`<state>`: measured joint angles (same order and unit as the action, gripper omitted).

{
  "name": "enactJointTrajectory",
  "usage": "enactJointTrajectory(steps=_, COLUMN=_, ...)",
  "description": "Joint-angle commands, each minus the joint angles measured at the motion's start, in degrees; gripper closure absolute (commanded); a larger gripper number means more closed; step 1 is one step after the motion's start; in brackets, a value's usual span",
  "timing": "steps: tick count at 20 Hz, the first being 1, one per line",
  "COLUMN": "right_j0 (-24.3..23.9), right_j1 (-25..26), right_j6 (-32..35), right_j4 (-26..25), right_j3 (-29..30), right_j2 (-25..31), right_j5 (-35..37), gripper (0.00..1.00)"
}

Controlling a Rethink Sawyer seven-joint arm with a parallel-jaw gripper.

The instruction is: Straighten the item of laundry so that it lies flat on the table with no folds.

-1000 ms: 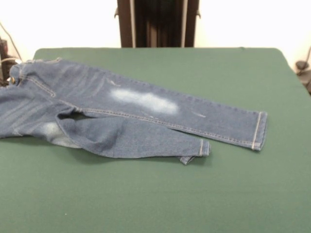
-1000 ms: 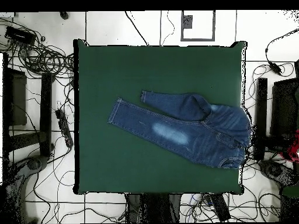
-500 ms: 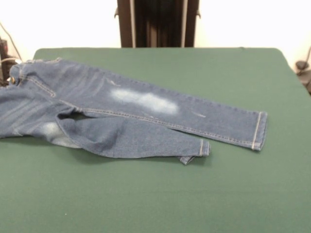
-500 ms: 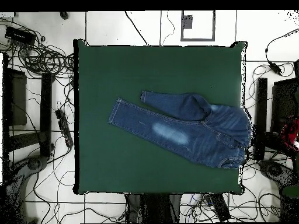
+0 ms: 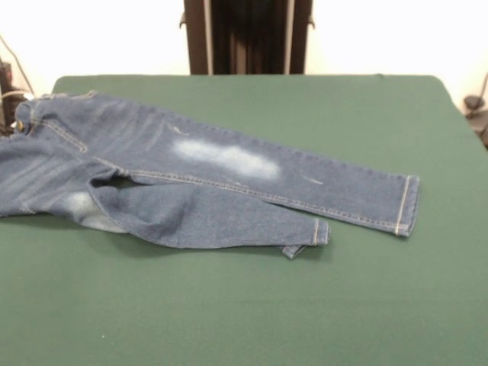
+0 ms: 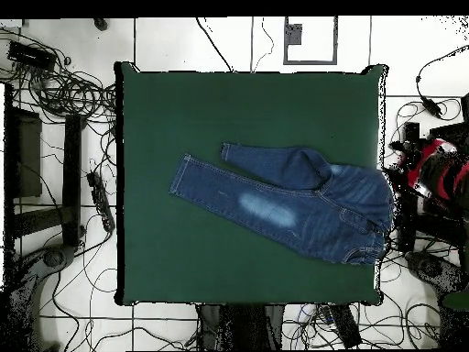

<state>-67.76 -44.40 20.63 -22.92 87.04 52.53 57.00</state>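
Observation:
The blue denim jeans [image 5: 221, 164] lie on the green table [image 5: 320, 305], with the waist at the picture's left edge. The far leg lies straight, with a whitish patch. The near leg bends under it, wrinkled, and its cuff [image 5: 305, 238] is turned under. In the overhead view the jeans [image 6: 275, 206] lie slantwise on the table [image 6: 183, 119], with the waist at the right edge. My red and black arm [image 6: 432, 174] shows just off that right edge, next to the waist. I cannot make out the gripper on it. The front view shows no gripper.
The robot's dark pedestal [image 5: 246, 36] stands behind the table's far edge. In the overhead view, cables [image 6: 55, 87] and black stands [image 6: 73, 174] lie on the floor left of the table. More gear [image 6: 412, 192] stands to the right.
In the overhead view the red and black arm has come further into view at the right and moved up beside the jeans' waist. The jeans have not moved.

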Motion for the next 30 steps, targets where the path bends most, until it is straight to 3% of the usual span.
enactJointTrajectory(steps=1, right_j0=6.9, right_j1=0.2, right_j6=24.6, right_j4=2.5, right_j3=8.6, right_j2=-8.6, right_j5=-5.8, gripper=0.0)
enactJointTrajectory(steps=19, right_j0=15.9, right_j1=2.9, right_j6=33.9, right_j4=6.1, right_j3=9.1, right_j2=-16.3, right_j5=-16.5, gripper=0.0)
enactJointTrajectory(steps=30, right_j0=19.1, right_j1=4.5, right_j6=36.6, right_j4=9.3, right_j3=10.1, right_j2=-17.6, right_j5=-23.8, gripper=0.0)
